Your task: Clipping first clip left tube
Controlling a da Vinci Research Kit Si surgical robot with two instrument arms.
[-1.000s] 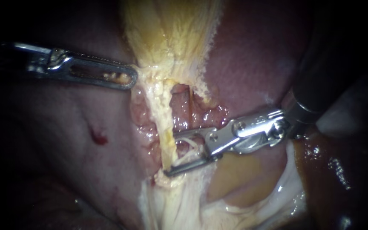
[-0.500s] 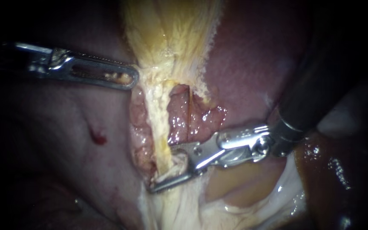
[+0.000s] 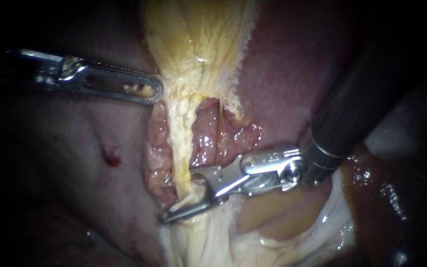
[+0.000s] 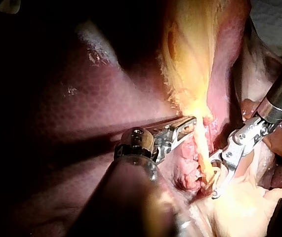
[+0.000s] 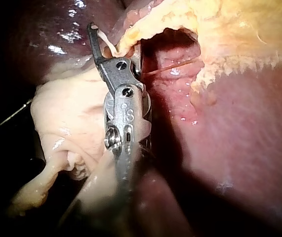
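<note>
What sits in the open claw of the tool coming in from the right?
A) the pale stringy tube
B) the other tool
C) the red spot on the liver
A: the pale tube runs down through the gap at the tip of the right instrument, which straddles it.

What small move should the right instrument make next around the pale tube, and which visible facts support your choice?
Probably advance the right instrument slightly across the pale tube. Its jaws stand open astride the tube; the lower tip lies beyond it, but the upper tip shows only just past it. Both tips should likely clear the tube before closing.
</note>
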